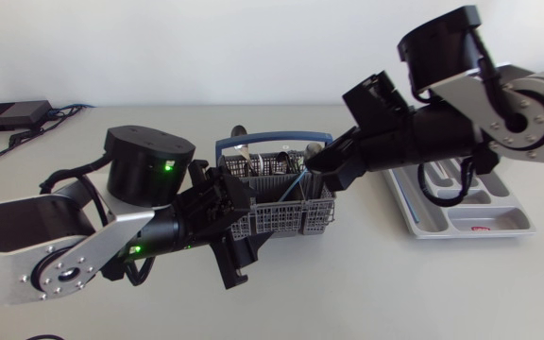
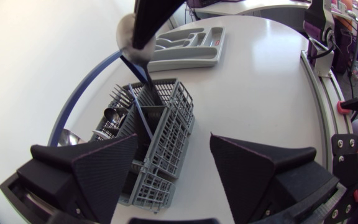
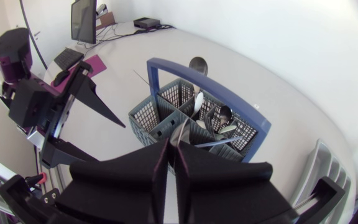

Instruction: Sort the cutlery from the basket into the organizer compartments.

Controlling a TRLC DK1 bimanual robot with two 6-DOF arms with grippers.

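Left gripper (image 2: 173, 140) spreads its fingers wide against the end of the basket (image 1: 286, 212), bracing it, I'd say, while the right gripper (image 3: 173, 144) rises above the basket, fingers pinched nearly together on a thin utensil (image 2: 140, 109); the organizer (image 1: 499, 222) waits well apart on the right, its small red label unreadable

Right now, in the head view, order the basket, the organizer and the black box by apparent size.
Largest: basket and organizer, too alike to rank; the right arm hides part of the organizer.
Smallest: black box.
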